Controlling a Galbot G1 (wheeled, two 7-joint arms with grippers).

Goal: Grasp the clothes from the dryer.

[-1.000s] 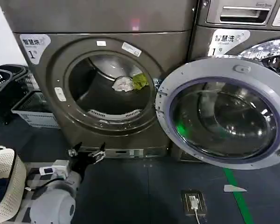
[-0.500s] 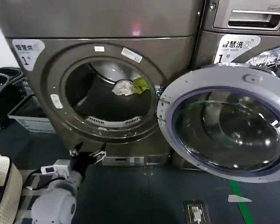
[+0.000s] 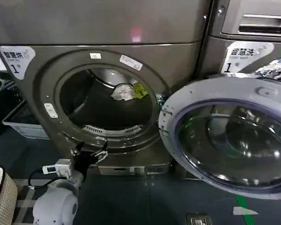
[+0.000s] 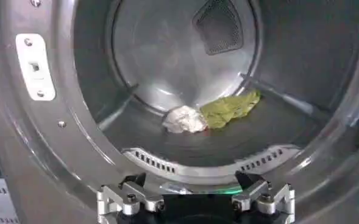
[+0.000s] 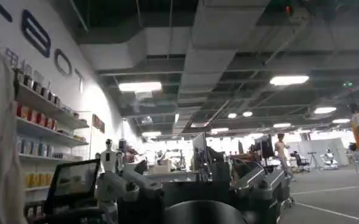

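Item 1. Large dark grey-bronze metal front-loading dryer (image 3: 178, 56), white label marked "1" at its upper left corner, small red light on the top panel. Its round glass-and-grey-rimmed door (image 3: 229, 133) is swung fully open toward the robot's right, leaving the porthole clear for reaching in.

Item 2. Clothes: small crumpled white cloth piece (image 3: 123, 92) and small yellow-green cloth piece (image 3: 140, 90), touching side by side on the drum floor toward the back, beneath the perforated vent in the rear wall. Both lie loose, ungrasped.

Item 3. Left hand (image 3: 88, 153), black with metal-tipped fingers (image 4: 123, 199), spread open and empty, poised just outside the lower door rim and aimed into the drum; judged ready for the reach inward.

Item 4. Right hand: parked away from the dryer, pointing out into the room; state cannot be told.
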